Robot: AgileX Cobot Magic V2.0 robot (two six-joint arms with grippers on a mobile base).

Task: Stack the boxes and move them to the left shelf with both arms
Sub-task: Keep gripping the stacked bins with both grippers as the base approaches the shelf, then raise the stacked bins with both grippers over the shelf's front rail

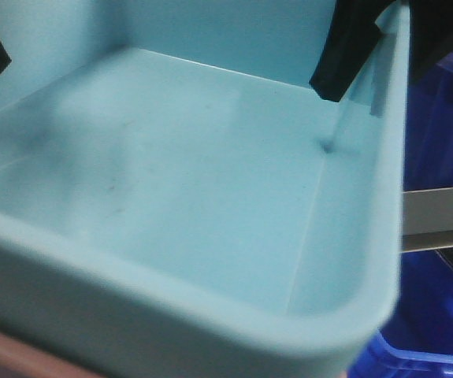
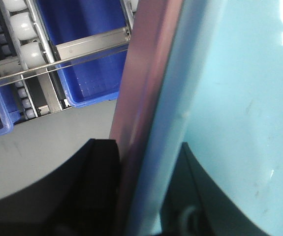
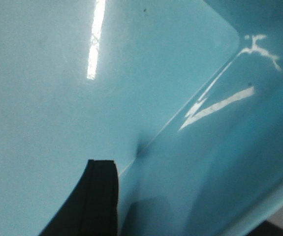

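The turquoise bin (image 1: 171,205) fills the front view, its floor bare, and a strip of salmon pink (image 1: 21,350) shows under its near rim at 7 o'clock. So the stacking seems already done, turquoise nested in the pink bin (image 2: 141,88), and the step in hand reads as the two-armed carry toward the left shelf (image 2: 47,69).

In the left wrist view the left claw (image 2: 141,196) straddles the doubled wall, one black finger outside the pink side and one inside the turquoise, pinching both rims together. The right claw (image 1: 368,47) sits at 1 o'clock on the far right wall, one finger inside; whether it pinches the wall I cannot tell, since the right wrist view shows only a single finger (image 3: 94,201) against turquoise plastic.

Beyond the stack, at 11 o'clock in the left wrist view, lie white rollers (image 2: 25,37), a steel bar and dark blue crates (image 2: 89,73). Next, both arms likely must travel level and together, keeping the stack from twisting, then clear the steel bar before lowering onto a free roller lane.
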